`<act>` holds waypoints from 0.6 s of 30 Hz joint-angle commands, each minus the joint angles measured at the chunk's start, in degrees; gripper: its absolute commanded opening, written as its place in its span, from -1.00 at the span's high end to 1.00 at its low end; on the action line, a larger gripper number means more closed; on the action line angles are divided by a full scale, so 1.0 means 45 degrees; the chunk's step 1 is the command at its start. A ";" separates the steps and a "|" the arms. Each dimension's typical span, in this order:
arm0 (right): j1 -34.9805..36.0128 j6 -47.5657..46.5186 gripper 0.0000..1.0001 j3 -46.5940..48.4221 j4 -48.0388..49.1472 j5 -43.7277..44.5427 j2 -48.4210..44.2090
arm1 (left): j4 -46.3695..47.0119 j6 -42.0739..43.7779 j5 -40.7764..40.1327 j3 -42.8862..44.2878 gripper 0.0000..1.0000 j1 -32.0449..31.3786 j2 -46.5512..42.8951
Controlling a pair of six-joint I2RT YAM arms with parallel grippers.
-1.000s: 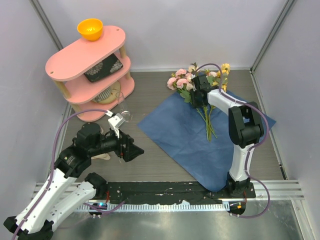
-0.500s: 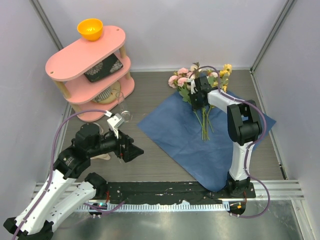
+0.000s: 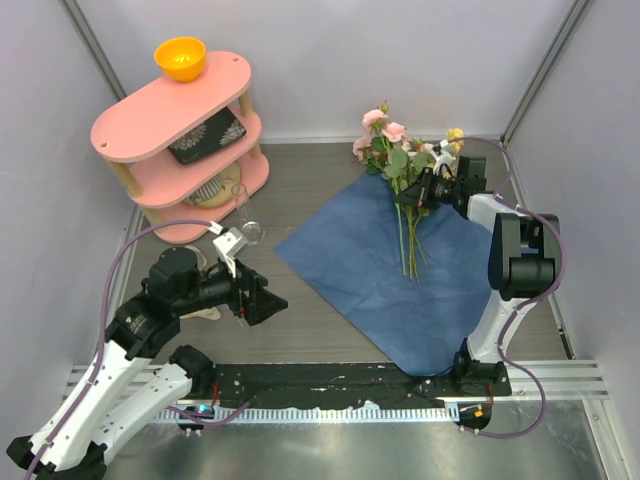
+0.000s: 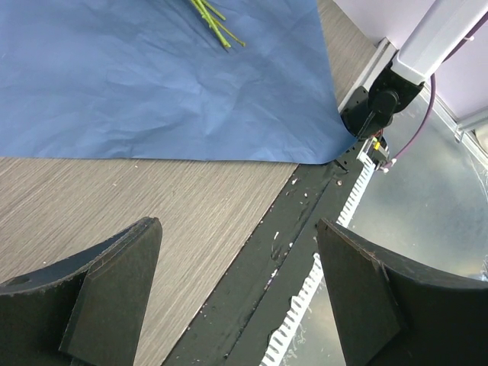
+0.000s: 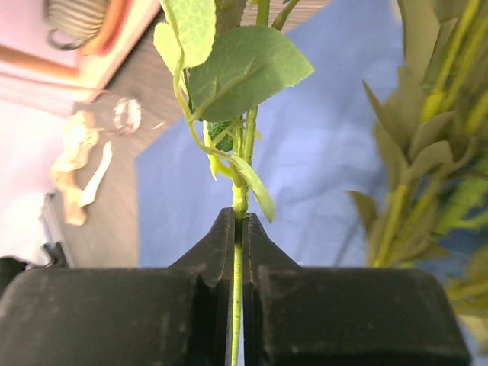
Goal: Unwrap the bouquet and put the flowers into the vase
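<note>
The blue paper (image 3: 380, 280) lies unwrapped and flat on the table. In the right wrist view my right gripper (image 5: 239, 221) is shut on one thin green stem (image 5: 238, 305), with leaves (image 5: 244, 69) just past the fingertips. From above, that gripper (image 3: 420, 192) holds the stem over the paper's far edge, and pink flowers (image 3: 385, 130) rise behind it. Yellow blooms (image 3: 452, 135) sit beside the wrist, and other stems (image 3: 411, 250) lie on the paper. The clear glass vase (image 3: 246, 215) stands near the pink shelf. My left gripper (image 3: 268, 300) hangs open and empty, far from the flowers.
A pink three-tier shelf (image 3: 120, 135) stands at the back left with an orange bowl (image 3: 180, 58) on top. A cream ribbon (image 3: 205, 313) lies under the left arm. Grey walls close in the back and both sides. The right arm's base (image 4: 377, 103) sits beside the paper's near corner.
The right gripper shut on a stem, and its wrist swung to the right. The pink flowers rose and shifted toward the back. The left arm has not moved.
</note>
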 commanded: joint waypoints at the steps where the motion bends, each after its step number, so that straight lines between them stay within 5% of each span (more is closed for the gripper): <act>1: 0.0419 0.1317 0.98 -0.0235 0.2417 -0.2745 -0.0100 | 0.0556 -0.0069 0.0362 0.0253 -0.75 -0.0067 0.0027; 7: 0.0457 0.3498 0.98 -0.0859 0.4776 -0.3120 -0.0432 | 0.0653 -0.0108 0.0459 0.0155 -0.75 -0.0067 0.0085; 9: 0.0710 0.2594 0.98 -0.0551 0.2783 -0.2010 -0.0977 | 0.1002 -0.0322 0.0654 0.0174 -0.75 -0.0067 0.0105; 11: 0.1625 -0.0413 0.98 -0.0081 -0.1288 0.2532 -0.1504 | 0.1413 -0.0827 0.0926 0.0174 -0.75 -0.0067 0.0222; 14: 0.3910 -0.1901 0.98 0.0156 -0.3125 1.0053 -0.2520 | 0.2584 -0.1473 0.0813 0.0349 -0.71 -0.0067 0.0553; 18: 0.5573 -0.1322 0.98 -0.0973 -0.2858 1.3931 -0.4429 | 0.3854 -0.2780 -0.0902 0.1226 -0.57 -0.0067 0.1412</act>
